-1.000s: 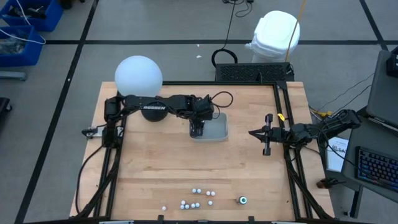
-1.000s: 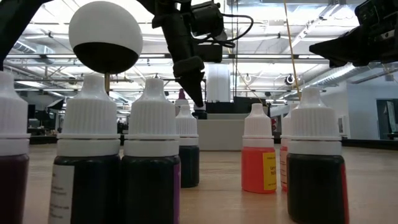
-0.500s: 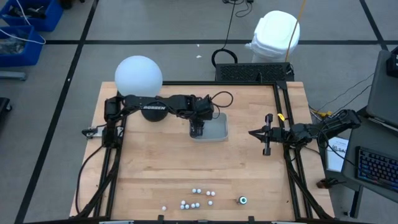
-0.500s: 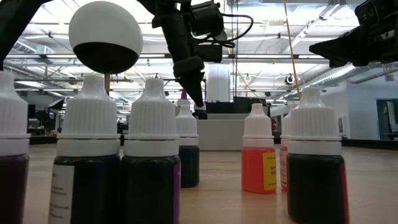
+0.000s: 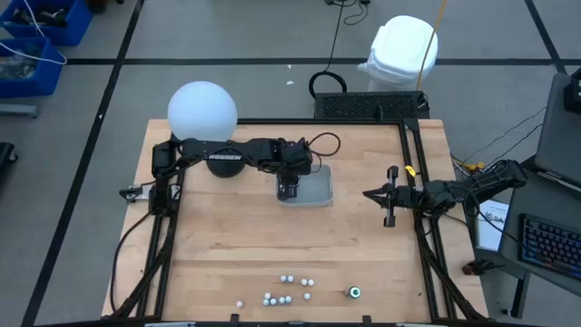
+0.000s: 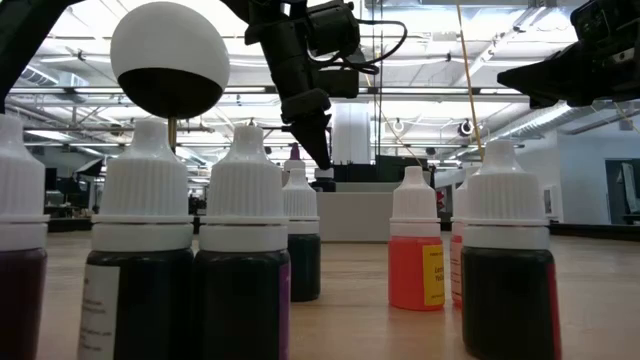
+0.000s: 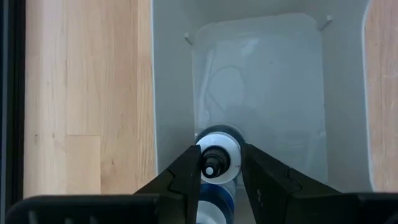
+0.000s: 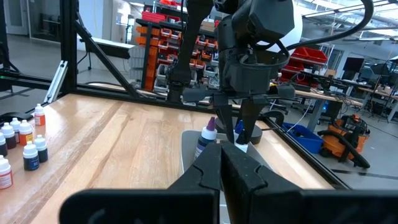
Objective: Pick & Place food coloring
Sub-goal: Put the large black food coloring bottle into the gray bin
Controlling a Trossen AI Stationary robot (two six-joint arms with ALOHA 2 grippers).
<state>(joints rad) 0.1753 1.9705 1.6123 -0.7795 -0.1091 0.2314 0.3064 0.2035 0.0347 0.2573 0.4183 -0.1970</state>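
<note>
Several tiny white-capped food coloring bottles [image 5: 286, 291] stand near the table's near edge, and they fill the foreground of the low view [image 6: 245, 260]. A small dark round jar [image 5: 354, 292] stands to their right. My left gripper [image 5: 288, 188] points down into the clear tray [image 5: 318, 191], shut on a blue-bodied, white-capped bottle [image 7: 216, 163]. Another bottle with a purple tip [image 8: 206, 138] stands in the tray beside it. My right gripper [image 5: 390, 207] waits shut at the table's right edge. My left gripper pinches the blue bottle's white cap [image 7: 217, 155] between its two fingers [image 7: 186, 177], coming from above and pointing down. The bottle stays upright inside the tray's left part. I cannot tell whether its base rests on the tray floor.
A large white sphere [image 5: 201, 111] sits at the table's far left corner, beside the left arm's base. Bare wood lies between the tray and the bottle group. Black rails run along the left and right table edges [image 5: 427, 245].
My left gripper has stayed in place over the tray, still pointing down. The bottles at the near edge and the right arm have kept still.
</note>
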